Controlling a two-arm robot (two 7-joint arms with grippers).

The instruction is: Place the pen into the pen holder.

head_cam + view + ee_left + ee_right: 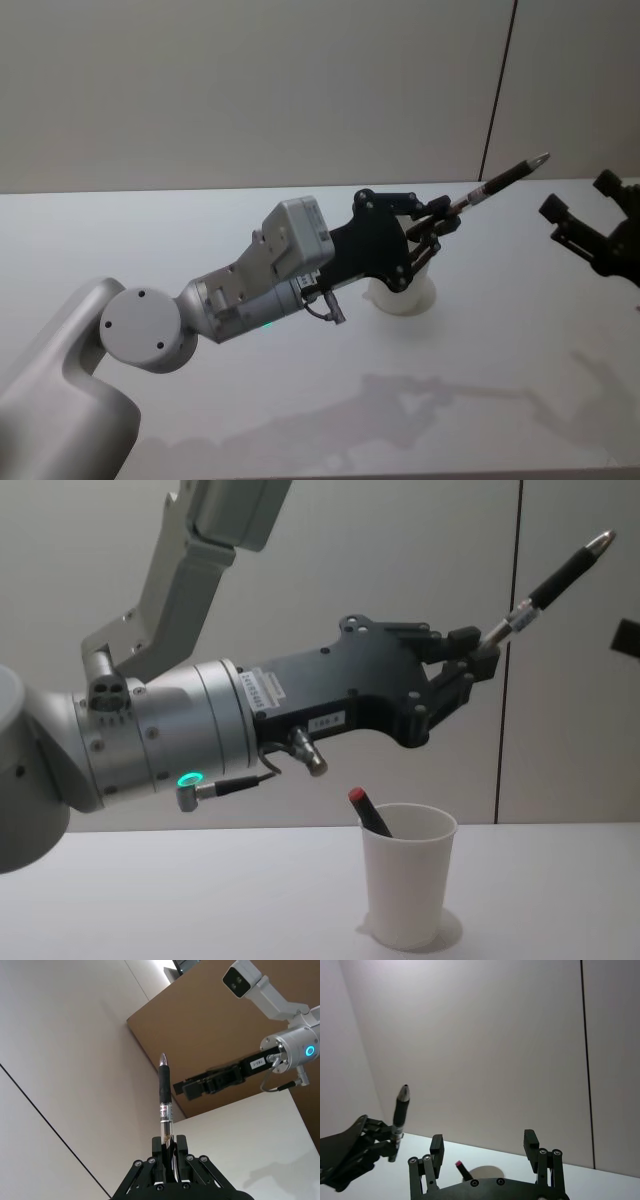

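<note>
Left pincer [480, 650] pinches the pen [555, 580] by its back end. The shaft sticks out past the fingertips, tilted up, nib topmost. The pen is in the air, not in the cup [408, 885]. The cup stands on the counter [150, 900] below the pincer, roughly under the knuckles, well apart from the pen. A second, red-capped pen [368, 813] leans inside it.

The high hold likely keeps the long shaft clear of the rim. An end grip leaves most of the length free to grasp. Likely step: the right pincer takes the pen from the left one. The pen probably needs tipping down over the cup mouth.

Right pincer [578, 196] is spread, holding nothing, beyond the nib off to the side, moving.
</note>
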